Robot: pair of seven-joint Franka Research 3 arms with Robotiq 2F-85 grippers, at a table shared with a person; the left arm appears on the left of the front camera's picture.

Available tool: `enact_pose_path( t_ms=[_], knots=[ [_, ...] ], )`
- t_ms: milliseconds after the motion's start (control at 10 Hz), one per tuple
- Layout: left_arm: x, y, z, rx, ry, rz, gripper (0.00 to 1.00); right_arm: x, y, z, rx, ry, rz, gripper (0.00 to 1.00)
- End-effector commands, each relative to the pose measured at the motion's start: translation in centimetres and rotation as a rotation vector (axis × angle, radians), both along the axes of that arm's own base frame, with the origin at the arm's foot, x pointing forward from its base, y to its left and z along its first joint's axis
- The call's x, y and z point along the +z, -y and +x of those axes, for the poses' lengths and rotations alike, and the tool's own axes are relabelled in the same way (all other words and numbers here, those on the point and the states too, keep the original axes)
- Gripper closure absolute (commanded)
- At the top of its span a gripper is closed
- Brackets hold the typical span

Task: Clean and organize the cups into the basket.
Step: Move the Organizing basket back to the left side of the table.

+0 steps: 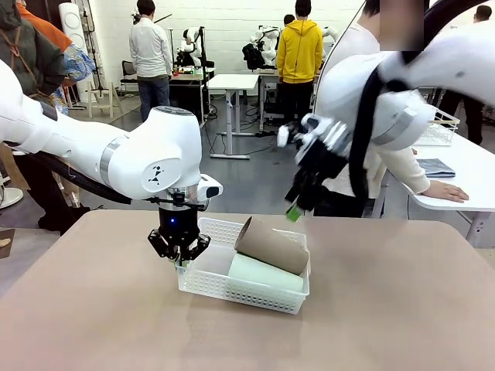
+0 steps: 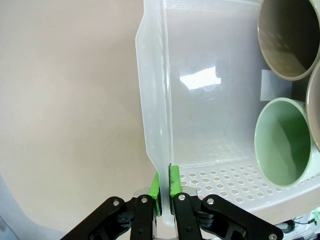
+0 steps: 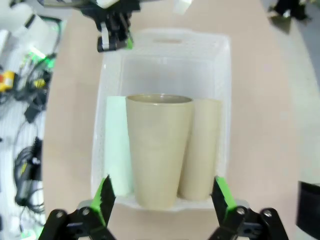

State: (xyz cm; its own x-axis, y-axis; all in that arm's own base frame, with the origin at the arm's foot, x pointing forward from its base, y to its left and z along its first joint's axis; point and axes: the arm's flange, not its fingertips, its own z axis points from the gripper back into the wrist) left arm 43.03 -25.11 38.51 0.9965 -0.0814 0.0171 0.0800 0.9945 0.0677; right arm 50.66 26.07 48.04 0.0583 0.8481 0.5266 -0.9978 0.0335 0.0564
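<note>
Green pads of the left gripper (image 2: 165, 192) pinch the rim of the white basket (image 1: 203, 280) at its nine o'clock end. Inside lie a mint cup (image 1: 263, 272) and two tan cups (image 3: 160, 145), one propped on top. Up at two o'clock, the right gripper (image 3: 162, 197) hangs spread wide, holding nothing.

- The basket (image 1: 232, 287), white plastic with fine lattice sides and a rolled rim, sits on the table a little left of its middle, turned slightly askew.
- A tan-brown cup (image 1: 271, 246) lies tilted on top of the others, its open mouth raised toward the basket's left end.
- A pale mint green cup (image 1: 263, 272) lies on its side along the near wall.
- Another tan-brown cup (image 3: 200, 150) lies along the far wall.
</note>
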Motion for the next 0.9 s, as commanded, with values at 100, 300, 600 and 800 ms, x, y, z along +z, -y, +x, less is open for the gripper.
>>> enact_pose_path(
  t_ms=[100, 300, 600, 800],
  knots=[
    [0.3, 0.0, 0.0, -0.002, 0.013, 0.009, 1.00, 2.2, 7.9, -3.0, -0.083, 0.042, 0.187, 0.00],
    [0.3, 0.0, 0.0, -0.002, 0.013, 0.009, 1.00, 3.5, 15.2, -4.4, -0.044, 0.022, 0.455, 0.00],
    [0.3, 0.0, 0.0, -0.002, 0.013, 0.009, 1.00, -0.3, 25.3, -4.3, 0.045, -0.034, 0.710, 0.00],
    [0.3, 0.0, 0.0, -0.002, 0.013, 0.009, 1.00, -3.6, 29.4, -4.7, 0.046, -0.042, 0.746, 0.00]
  ],
)
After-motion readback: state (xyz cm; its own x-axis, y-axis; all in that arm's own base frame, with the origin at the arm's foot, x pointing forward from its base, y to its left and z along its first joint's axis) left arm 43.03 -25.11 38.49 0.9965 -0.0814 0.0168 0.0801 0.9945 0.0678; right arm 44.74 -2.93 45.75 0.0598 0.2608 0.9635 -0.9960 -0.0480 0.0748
